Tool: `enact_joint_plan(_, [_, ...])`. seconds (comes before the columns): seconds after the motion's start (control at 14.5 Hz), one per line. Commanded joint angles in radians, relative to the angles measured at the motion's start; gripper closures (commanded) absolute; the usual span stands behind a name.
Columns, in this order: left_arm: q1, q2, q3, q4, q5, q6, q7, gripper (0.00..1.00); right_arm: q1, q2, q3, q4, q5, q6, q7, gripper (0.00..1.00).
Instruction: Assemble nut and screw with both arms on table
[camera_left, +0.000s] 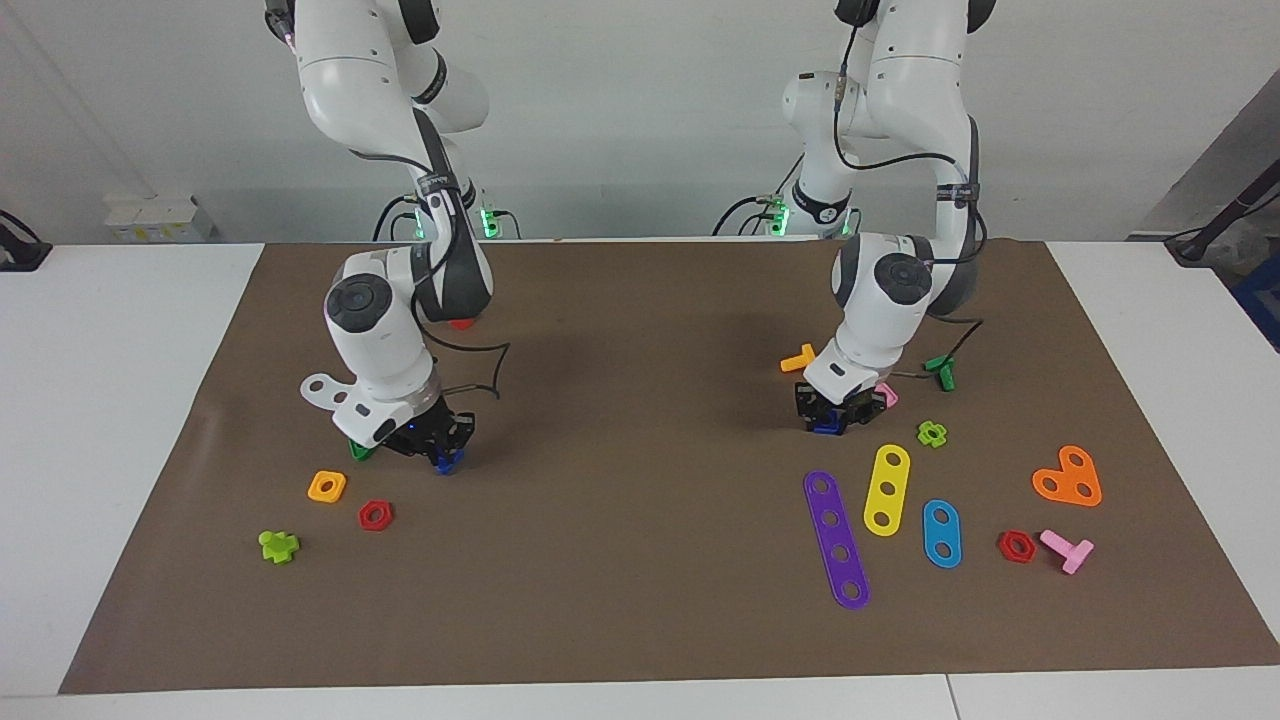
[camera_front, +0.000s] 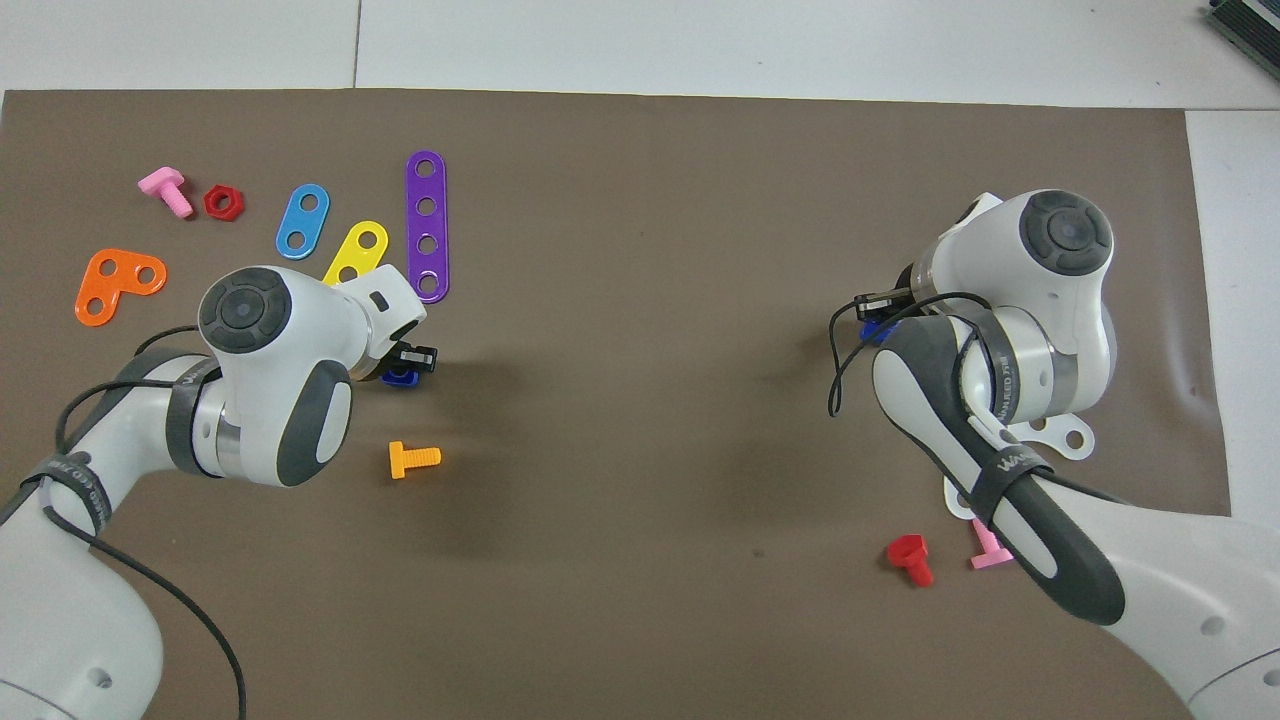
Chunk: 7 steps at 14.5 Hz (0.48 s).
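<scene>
So both arms are down on the table (camera_left: 640, 620) right now: the left gripper (camera_left: 835, 418) has its jaws pinched shut on the blue nut (camera_left: 826, 427) near the purple strip (camera_left: 837, 539), and the right gripper (camera_left: 436, 446) is clamped on the blue screw (camera_left: 447, 461) beside the green nut (camera_left: 359, 450). I'd lift both straight up and slow so neither piece twists in the grip or drags neighbours. Then I'd bring them together mid-table, stem lined up with the hole.
</scene>
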Motion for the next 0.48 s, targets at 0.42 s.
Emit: enact_joint_plan(0.42, [0.003,0.077,0.007,0.289,-0.031,-0.242,0.004,1.00,0.281,-0.045,0.006,-0.017,-0.007,0.012,0.654,1.00])
